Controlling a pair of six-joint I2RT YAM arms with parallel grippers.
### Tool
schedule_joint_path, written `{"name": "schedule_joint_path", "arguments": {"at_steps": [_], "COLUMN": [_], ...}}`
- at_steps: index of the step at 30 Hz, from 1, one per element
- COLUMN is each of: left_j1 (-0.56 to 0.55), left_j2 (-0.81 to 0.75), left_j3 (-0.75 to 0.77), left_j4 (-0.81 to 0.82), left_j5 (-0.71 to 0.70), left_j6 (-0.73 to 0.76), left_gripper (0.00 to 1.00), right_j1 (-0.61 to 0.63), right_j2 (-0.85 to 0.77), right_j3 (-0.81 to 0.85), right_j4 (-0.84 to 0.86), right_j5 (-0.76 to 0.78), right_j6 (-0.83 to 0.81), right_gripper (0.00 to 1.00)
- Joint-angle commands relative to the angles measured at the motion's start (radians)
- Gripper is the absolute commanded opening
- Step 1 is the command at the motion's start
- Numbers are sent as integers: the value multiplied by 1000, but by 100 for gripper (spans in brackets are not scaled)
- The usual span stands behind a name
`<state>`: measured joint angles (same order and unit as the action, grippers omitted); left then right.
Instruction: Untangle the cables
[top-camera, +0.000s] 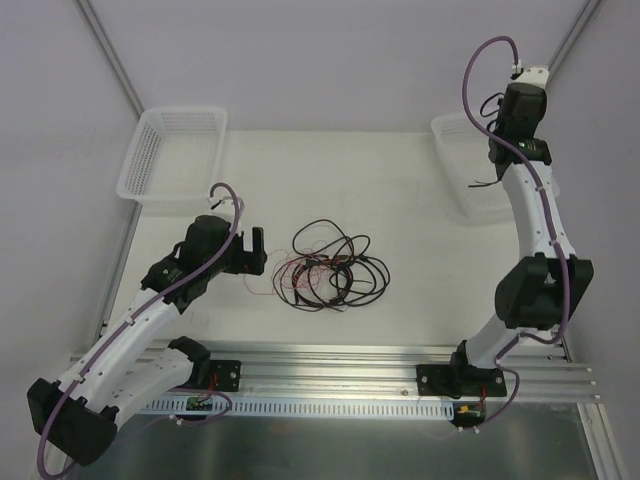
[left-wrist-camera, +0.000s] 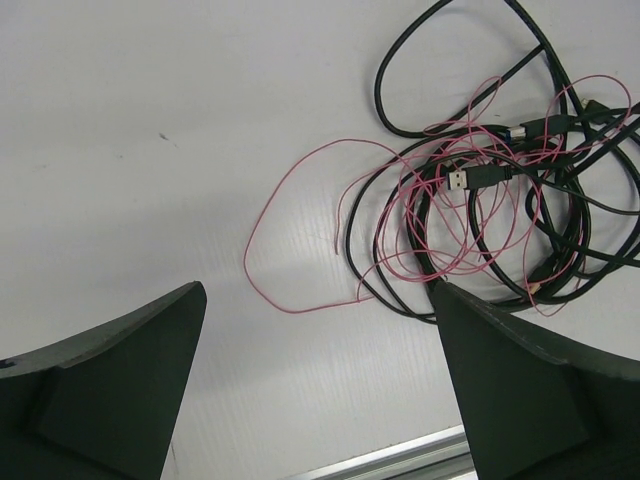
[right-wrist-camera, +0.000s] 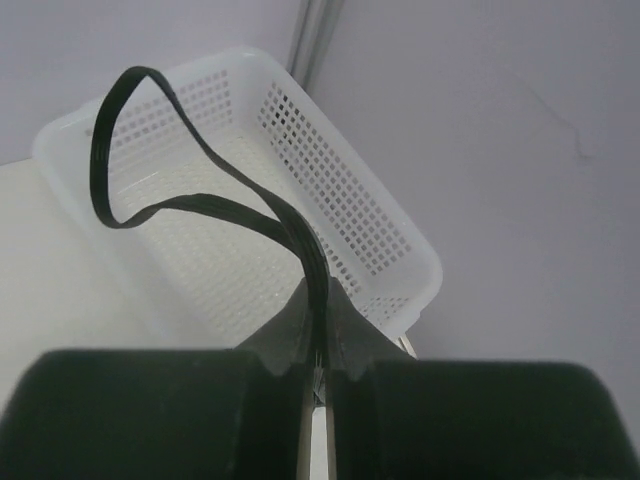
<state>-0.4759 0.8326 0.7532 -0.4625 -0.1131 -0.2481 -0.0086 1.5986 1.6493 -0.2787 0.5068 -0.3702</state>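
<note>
A tangle of thin black cables (top-camera: 330, 268) and fine red wire lies on the white table at mid-front. In the left wrist view the bundle (left-wrist-camera: 500, 200) fills the upper right, with a USB plug (left-wrist-camera: 470, 178) and a loose pink wire loop (left-wrist-camera: 290, 250). My left gripper (top-camera: 257, 250) is open and empty, hovering just left of the bundle, its fingers (left-wrist-camera: 120, 380) wide apart. My right gripper (top-camera: 497, 128) is raised over the right basket (right-wrist-camera: 330, 190), shut on a looped flat black cable (right-wrist-camera: 200, 190).
A white mesh basket (top-camera: 172, 160) stands at the back left and another (top-camera: 462, 170) at the back right. An aluminium rail (top-camera: 330, 365) runs along the table's near edge.
</note>
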Motion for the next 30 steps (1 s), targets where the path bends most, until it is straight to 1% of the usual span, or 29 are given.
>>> {"name": "schedule_joint_path", "arguments": {"at_steps": [1,3,4,5,6,7,9,10,13,15,16,18,19,20,21,22,23,25,26,28,29,30], "left_j1": [11,11,11,11,11,11,13,13,13,11,13,11,11,13,11,11,13,11,11,11,11,11], "left_j2": [16,26,39,45,52,65,75,85,103,106,109,117,126,132,137,141,145,151,151,160,168,175], "left_j3": [-8,-14,-15,-12,-11,-5,-3,-2,1,1,1,3,3,6,9,11,11,9,8,5,5,6], "left_j4": [74,74,74,73,74,74,74,74,74,73,74,73,71,68,67,65,64,64,62,62,61,58], "left_j5": [35,52,53,52,50,49,58,65,98,112,112,133,136,141,156,162,170,179,182,196,205,219], "left_j6": [-2,-2,0,3,6,7,10,12,9,6,0,-2,-5,-5,-6,-13,-17,-28,-31,-37,-39,-40], "left_gripper": [99,99,99,99,99,99,99,99,99,99,99,99,99,99,99,99,99,99,99,99,99,99], "right_j1": [-54,-73,-79,-83,-88,-88,-85,-85,-64,-25,-10,33,48,85,107,128,177,231,293,356,418,453], "right_j2": [128,235,277,311,339,387,397,377,313,249,221,137,106,75,10,-20,-54,-142,-173,-258,-282,-310], "right_j3": [125,193,228,260,317,334,340,328,225,184,132,71,2,-46,-89,-173,-213,-293,-369,-448,-517,-548], "right_j4": [82,92,63,43,24,-8,-33,-43,-30,-46,-56,-76,-94,-100,-105,-112,-119,-132,-132,-122,-116,-108], "right_j5": [5,30,27,29,30,29,0,-20,-106,-122,-131,-178,-198,-256,-281,-296,-321,-350,-340,-335,-309,-283], "right_j6": [-36,-55,-52,-46,-33,-27,2,43,114,137,151,212,235,278,292,310,335,394,415,484,507,543], "right_gripper": [4,6,9,15,25,50,66,74,82,83,83,84,83,83,82,82,82,81,81,81,81,79]}}
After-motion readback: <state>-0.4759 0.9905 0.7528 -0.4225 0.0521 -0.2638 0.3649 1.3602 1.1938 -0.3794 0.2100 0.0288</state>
